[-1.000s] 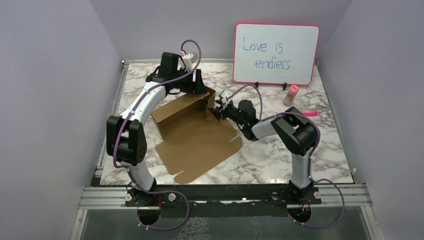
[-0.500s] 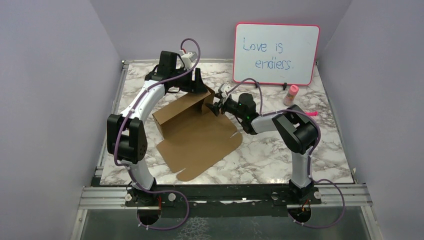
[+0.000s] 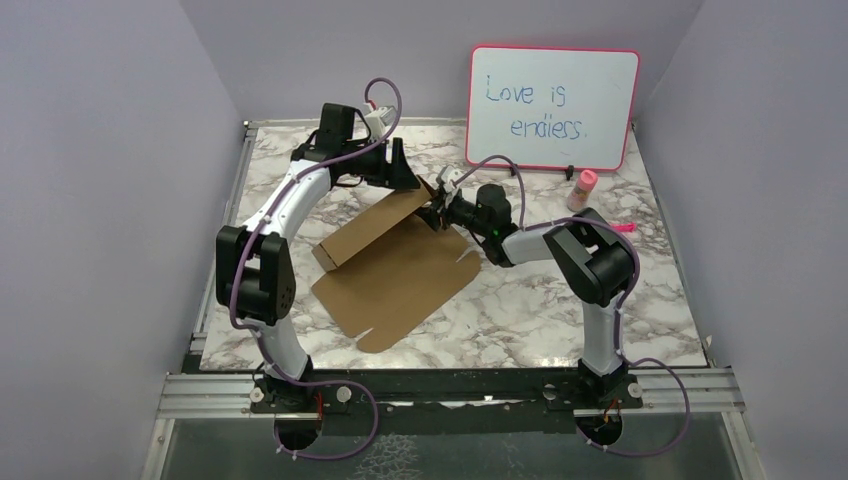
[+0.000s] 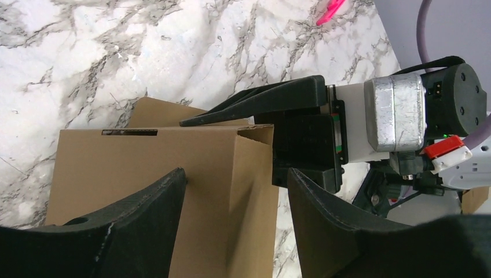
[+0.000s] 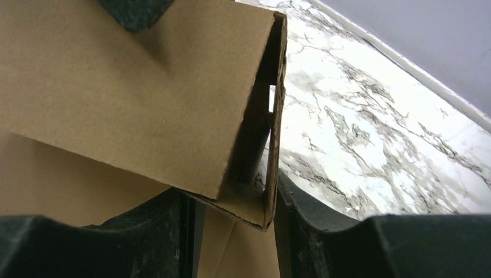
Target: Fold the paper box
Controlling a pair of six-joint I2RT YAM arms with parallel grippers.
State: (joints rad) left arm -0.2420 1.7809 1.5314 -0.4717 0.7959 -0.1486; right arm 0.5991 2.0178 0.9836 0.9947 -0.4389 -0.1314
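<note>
Right claw [image 5: 230, 200] pinching paper box [image 3: 395, 275] flap; left claw [image 4: 236, 174] spread wide astride wall. Whiteboard [image 3: 600, 80]: "Love is endless."

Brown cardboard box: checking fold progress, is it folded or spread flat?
Partly folded: the brown corrugated cardboard box has its far panel raised, a folded corner inside the right gripper; the near panel lies flat.

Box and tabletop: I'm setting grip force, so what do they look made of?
Box: brown corrugated cardboard, matte and unprinted. The right wrist view shows a thick cut edge and a fibrous face. Tabletop: white with grey veining, a marble look with little sheen. Whether it is real stone or a printed laminate, the pictures cannot say.
</note>
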